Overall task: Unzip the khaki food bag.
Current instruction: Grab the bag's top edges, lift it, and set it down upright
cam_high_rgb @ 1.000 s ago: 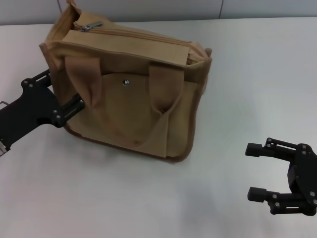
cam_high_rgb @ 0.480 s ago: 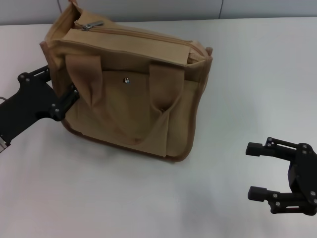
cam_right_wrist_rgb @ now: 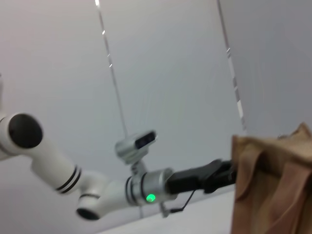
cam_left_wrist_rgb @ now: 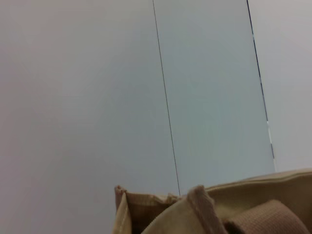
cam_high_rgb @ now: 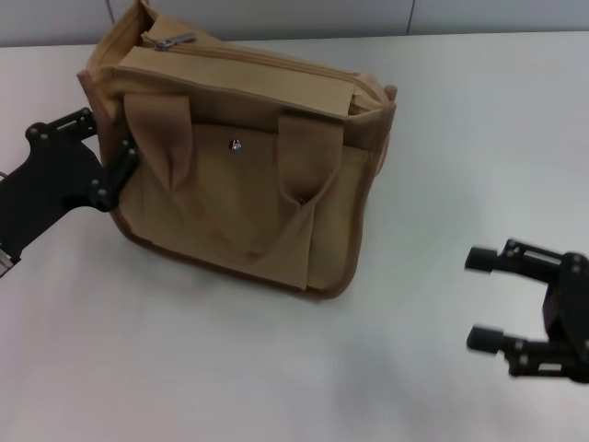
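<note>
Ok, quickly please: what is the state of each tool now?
Left tool: closing, against the khaki food bag left side.
Right tool: open, holding nothing.

Tan khaki food bag (cam_high_rgb: pixel 239 175) with brown piping on white table (cam_high_rgb: pixel 184 368).

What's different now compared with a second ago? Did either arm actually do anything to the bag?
The left gripper slid back along the khaki food bag's end, nudging the bag slightly. The right gripper drifted a little toward the table's right edge, fingers open. The zipper pull stays untouched, zip closed.
</note>
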Tool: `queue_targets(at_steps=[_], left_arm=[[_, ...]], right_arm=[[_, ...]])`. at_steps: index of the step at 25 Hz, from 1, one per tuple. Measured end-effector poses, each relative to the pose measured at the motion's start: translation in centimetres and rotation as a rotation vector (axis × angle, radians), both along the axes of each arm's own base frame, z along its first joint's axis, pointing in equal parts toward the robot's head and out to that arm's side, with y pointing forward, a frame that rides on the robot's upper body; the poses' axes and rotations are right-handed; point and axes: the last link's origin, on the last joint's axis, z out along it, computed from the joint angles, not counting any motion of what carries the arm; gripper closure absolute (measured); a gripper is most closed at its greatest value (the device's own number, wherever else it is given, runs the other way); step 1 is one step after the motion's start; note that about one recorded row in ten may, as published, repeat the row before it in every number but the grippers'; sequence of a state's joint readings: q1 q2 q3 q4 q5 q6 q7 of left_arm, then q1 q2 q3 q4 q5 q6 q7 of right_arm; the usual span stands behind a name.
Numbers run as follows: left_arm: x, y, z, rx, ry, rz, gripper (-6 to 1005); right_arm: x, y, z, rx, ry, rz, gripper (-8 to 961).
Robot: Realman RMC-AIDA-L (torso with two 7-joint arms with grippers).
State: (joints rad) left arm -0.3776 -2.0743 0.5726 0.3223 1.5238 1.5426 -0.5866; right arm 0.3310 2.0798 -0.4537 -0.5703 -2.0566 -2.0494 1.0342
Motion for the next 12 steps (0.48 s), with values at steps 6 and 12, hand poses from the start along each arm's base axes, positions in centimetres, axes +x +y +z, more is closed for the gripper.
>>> queue_targets(at_steps=[6,12], left_arm=[[0.3,0.0,0.2,0.002,-0.013,-0.017,762],[0.5,0.0,0.2,0.002,-0.016,-0.035,827]], right_arm=[[0.1,0.2,1.4,0.133,0.078,-0.038,118],[0.4,0.1,2.4,0.226,0.129,-0.077,118]])
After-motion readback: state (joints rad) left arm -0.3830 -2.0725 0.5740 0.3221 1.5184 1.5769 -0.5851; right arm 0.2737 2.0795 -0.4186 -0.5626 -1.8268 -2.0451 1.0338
